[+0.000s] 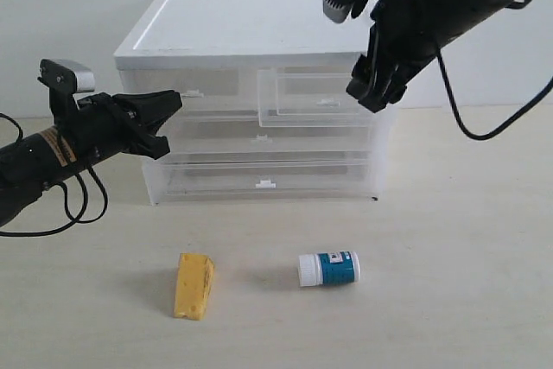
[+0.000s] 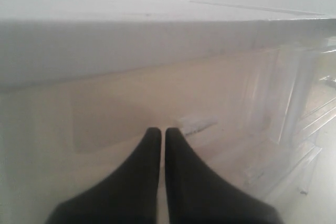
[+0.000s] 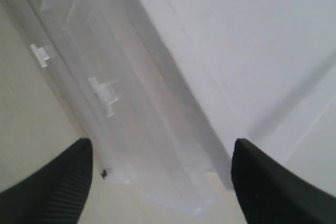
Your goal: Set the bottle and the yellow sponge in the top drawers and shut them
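The bottle lies on its side on the table in front of the cabinet, and the yellow sponge rests to its left. Of the top drawers, the right one is pulled out and the left one sits pushed in. My left gripper is shut and empty, with its tips just short of the left drawer's white handle tab. My right gripper hangs open and empty over the right end of the pulled-out drawer.
The cabinet's white top stands at the back of the table. Two full-width translucent drawers below are pushed in, and one of their handle tabs shows in the right wrist view. Cables trail from both arms.
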{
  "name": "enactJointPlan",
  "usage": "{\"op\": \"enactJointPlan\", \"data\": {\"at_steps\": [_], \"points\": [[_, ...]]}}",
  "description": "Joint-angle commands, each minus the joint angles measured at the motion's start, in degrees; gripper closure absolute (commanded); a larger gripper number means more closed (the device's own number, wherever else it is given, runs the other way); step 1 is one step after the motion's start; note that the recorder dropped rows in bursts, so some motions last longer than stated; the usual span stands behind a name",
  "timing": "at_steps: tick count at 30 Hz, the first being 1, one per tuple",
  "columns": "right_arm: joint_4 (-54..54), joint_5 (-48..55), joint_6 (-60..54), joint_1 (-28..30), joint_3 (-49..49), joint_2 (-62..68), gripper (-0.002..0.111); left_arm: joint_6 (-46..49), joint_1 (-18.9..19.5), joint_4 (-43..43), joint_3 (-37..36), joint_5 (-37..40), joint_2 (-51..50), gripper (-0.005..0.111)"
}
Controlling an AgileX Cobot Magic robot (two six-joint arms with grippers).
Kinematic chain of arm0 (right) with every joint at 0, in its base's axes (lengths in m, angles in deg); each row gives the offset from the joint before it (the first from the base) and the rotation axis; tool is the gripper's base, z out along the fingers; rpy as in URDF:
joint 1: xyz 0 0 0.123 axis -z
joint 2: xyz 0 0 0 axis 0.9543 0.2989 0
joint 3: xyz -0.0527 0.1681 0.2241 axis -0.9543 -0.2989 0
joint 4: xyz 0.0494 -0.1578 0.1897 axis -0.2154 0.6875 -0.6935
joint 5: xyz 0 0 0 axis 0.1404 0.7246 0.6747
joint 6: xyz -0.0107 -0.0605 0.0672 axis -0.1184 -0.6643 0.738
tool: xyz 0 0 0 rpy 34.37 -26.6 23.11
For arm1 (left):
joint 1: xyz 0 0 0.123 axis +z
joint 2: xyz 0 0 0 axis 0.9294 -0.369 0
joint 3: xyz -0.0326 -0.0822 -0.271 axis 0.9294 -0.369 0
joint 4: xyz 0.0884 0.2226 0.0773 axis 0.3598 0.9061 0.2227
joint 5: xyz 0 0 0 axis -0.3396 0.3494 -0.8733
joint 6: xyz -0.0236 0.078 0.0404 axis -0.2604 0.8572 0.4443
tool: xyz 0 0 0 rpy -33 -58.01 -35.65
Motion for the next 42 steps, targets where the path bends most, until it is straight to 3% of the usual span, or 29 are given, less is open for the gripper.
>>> {"op": "enactJointPlan", "data": {"at_steps": [1,5,16,20,23,26,28,29,37,42], "points": [[1.7,2.4,-1.3,-0.6,2.8,3.3,0.04,0.6,-0.1,0.2,0.5,2.2,-0.2,0.103],[2.4,0.4,-6.3,-2.6,2.8,3.8,0.042,0.8,-0.1,0.2,0.5,2.7,-0.2,0.103],[6.1,-0.7,-6.2,-3.0,2.8,6.2,0.042,1.1,-0.1,0.2,0.7,2.7,-0.2,0.103],[6.1,0.0,-6.5,-3.2,2.8,7.7,0.048,1.1,-0.1,0.2,0.7,2.7,-0.2,0.103],[6.1,1.0,-7.2,-3.7,2.8,7.7,0.055,1.1,-0.1,0.2,0.8,2.7,-0.2,0.103],[6.1,3.6,-10.5,-4.6,2.8,7.6,0.077,1.1,-0.1,0.5,1.2,2.9,-0.2,0.103],[6.1,5.0,-12.6,-5.2,2.8,7.6,0.102,1.1,-0.1,0.5,1.2,2.9,-0.2,0.103],[6.1,5.2,-13.0,-5.2,2.8,7.6,0.108,1.1,-0.1,0.5,1.2,2.9,-0.2,0.103],[5.6,11.6,-16.8,-5.2,2.8,4.2,0.108,0.9,-0.1,0.5,1.3,2.8,-0.2,0.103],[-1.0,16.2,-19.5,-5.2,2.8,1.3,0.108,0.8,-0.1,0.5,1.5,2.8,-0.2,0.103]]}}
